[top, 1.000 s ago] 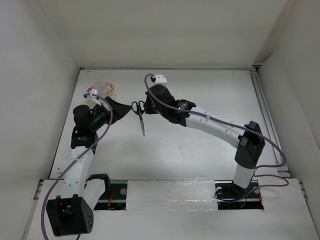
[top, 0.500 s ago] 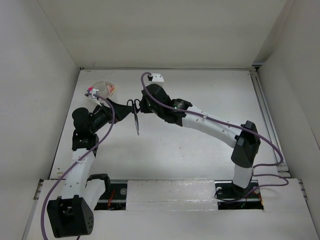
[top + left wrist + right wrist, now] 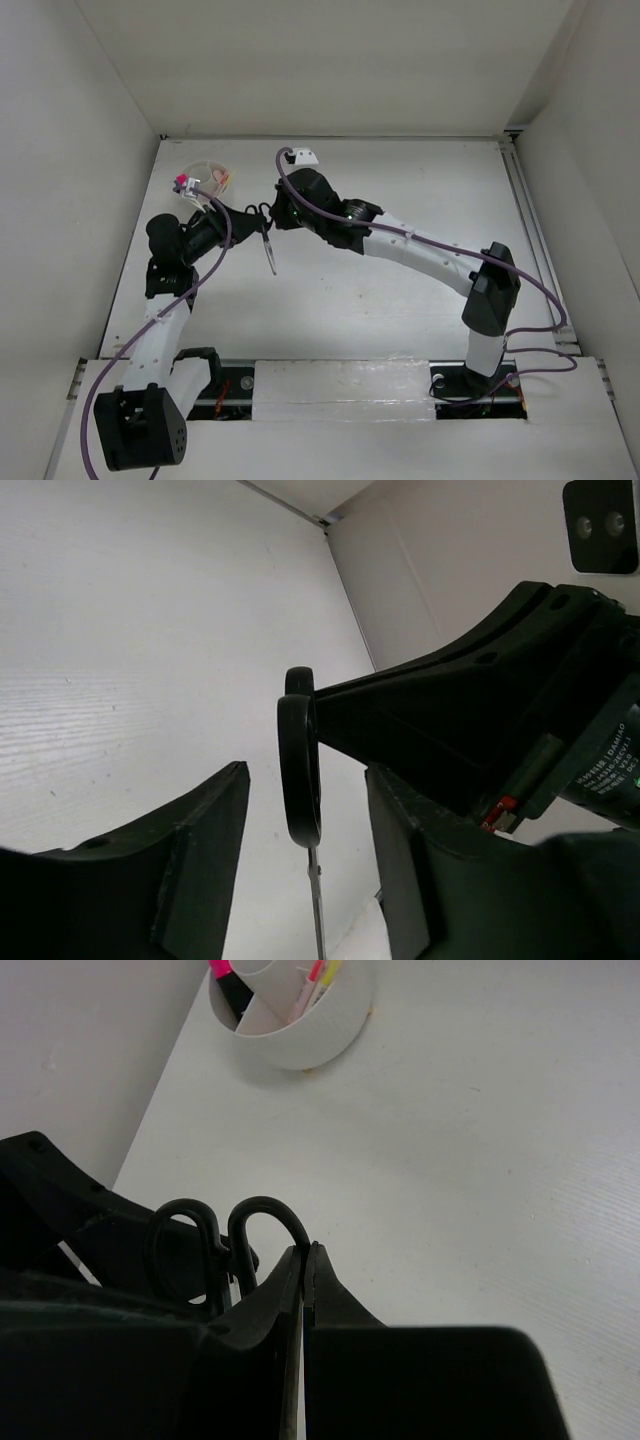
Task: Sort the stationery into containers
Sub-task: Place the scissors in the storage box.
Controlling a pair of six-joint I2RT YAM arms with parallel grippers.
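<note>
Top external: left gripper [image 3: 250, 216] flanks scissors [image 3: 268, 248], tub [image 3: 196, 167] near.

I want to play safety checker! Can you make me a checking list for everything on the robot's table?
Surface: white table, no spills seen.
Job's things: black scissors held between the two arms; white tub at the far left, holding a pink highlighter and pencils.
Clutter: nothing seen.
Grippers: right gripper shut on a scissors handle loop; left gripper open, one finger on each side of the handles.
Cables: purple cables run along both arms.
Surroundings: white walls on three sides.
</note>
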